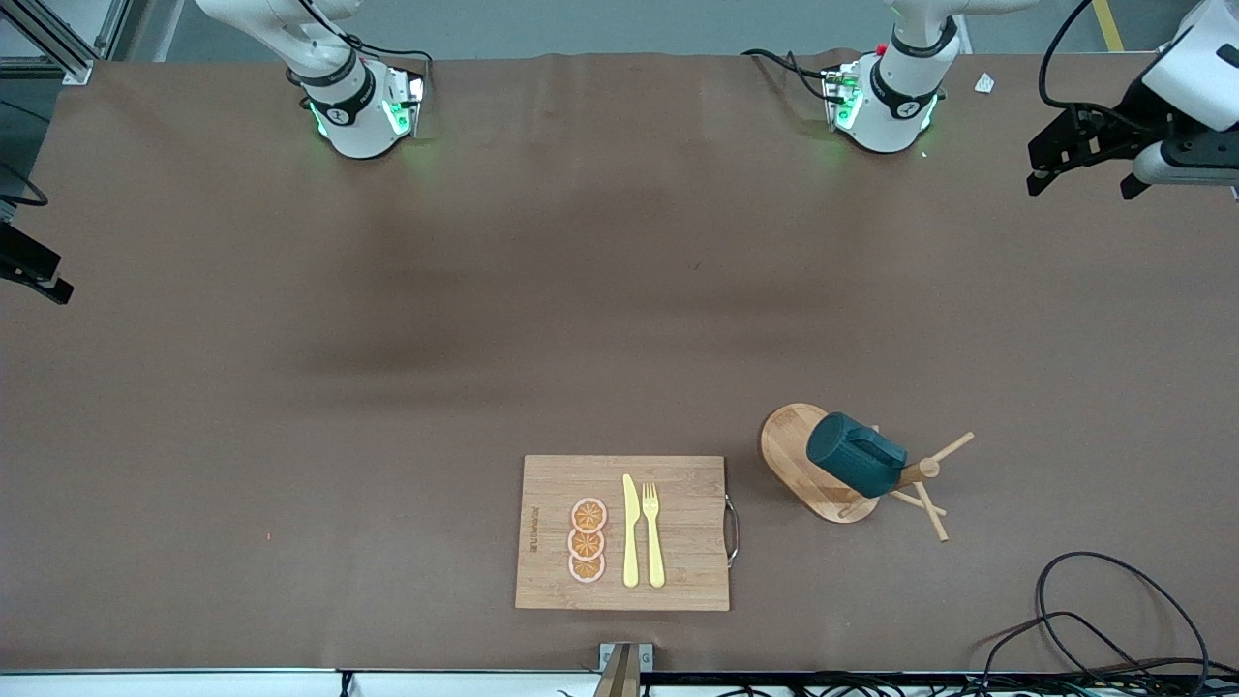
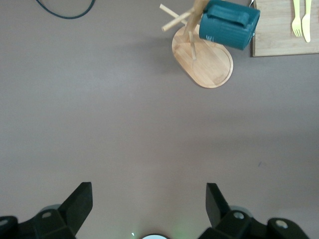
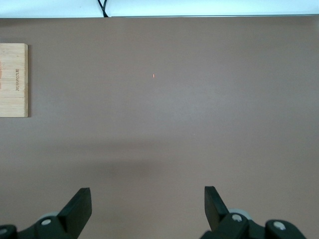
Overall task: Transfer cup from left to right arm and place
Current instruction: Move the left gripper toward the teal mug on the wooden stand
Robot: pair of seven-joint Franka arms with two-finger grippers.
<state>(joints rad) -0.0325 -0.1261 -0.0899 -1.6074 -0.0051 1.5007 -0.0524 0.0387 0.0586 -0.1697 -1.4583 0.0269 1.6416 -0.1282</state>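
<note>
The dark teal cup (image 1: pixel 857 453) hangs tilted on a peg of a wooden mug stand (image 1: pixel 789 450), near the front camera and toward the left arm's end of the table. It also shows in the left wrist view (image 2: pixel 229 24), with the stand (image 2: pixel 209 62) under it. My left gripper (image 1: pixel 1082 184) is open and empty, up in the air over the left arm's end of the table, well apart from the cup; its fingers (image 2: pixel 79 201) are spread wide. My right gripper (image 1: pixel 39 273) is open and empty (image 3: pixel 147 204) over the right arm's end of the table.
A wooden cutting board (image 1: pixel 624 532) with a yellow knife (image 1: pixel 630 532), a fork (image 1: pixel 653 532) and three orange slices (image 1: pixel 587 542) lies beside the stand, near the table's front edge; it also shows in both wrist views (image 2: pixel 279 30) (image 3: pixel 13 79). Black cables (image 1: pixel 1094 620) lie near the front corner.
</note>
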